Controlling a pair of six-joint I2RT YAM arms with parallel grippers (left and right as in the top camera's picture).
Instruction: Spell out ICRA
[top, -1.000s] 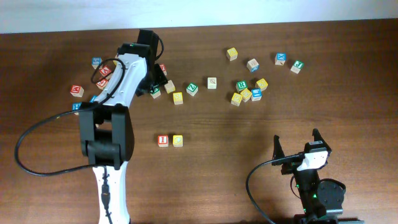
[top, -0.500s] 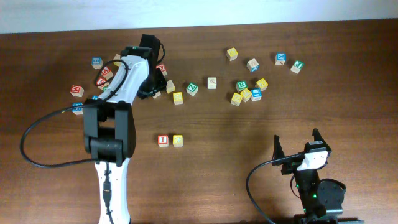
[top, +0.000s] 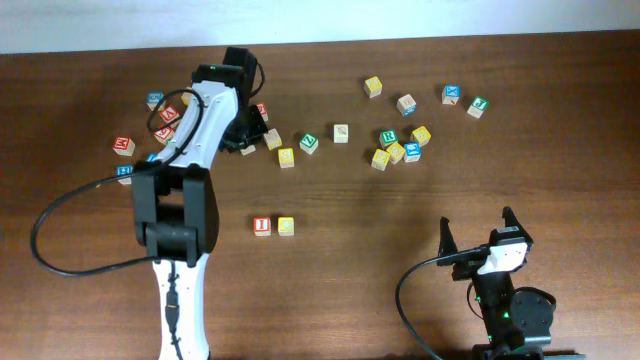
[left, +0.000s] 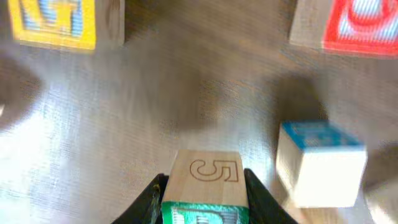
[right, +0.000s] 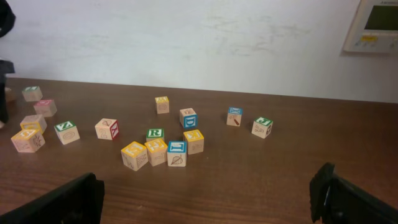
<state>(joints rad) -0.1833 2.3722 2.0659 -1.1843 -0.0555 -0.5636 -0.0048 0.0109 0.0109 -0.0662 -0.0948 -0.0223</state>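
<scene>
My left gripper (top: 245, 140) is at the back left cluster, shut on a green-faced wooden block (left: 202, 186) with a "5" on its side, low over the table. A yellow block (left: 56, 22), a red block (left: 360, 28) and a blue block (left: 320, 163) lie close round it. A red I block (top: 262, 226) and a yellow block (top: 286, 226) sit side by side at mid table. A green R block (top: 388, 137) lies in the right cluster and also shows in the right wrist view (right: 155, 134). My right gripper (top: 478, 240) is open and empty near the front right.
Several letter blocks lie scattered along the back of the table: a left cluster (top: 165, 115), a middle group (top: 310, 143) and a right cluster (top: 400, 150). The left arm's cable (top: 60, 225) loops over the front left.
My left gripper has shifted slightly within the back left cluster while staying over the green block. The right arm has not moved.
</scene>
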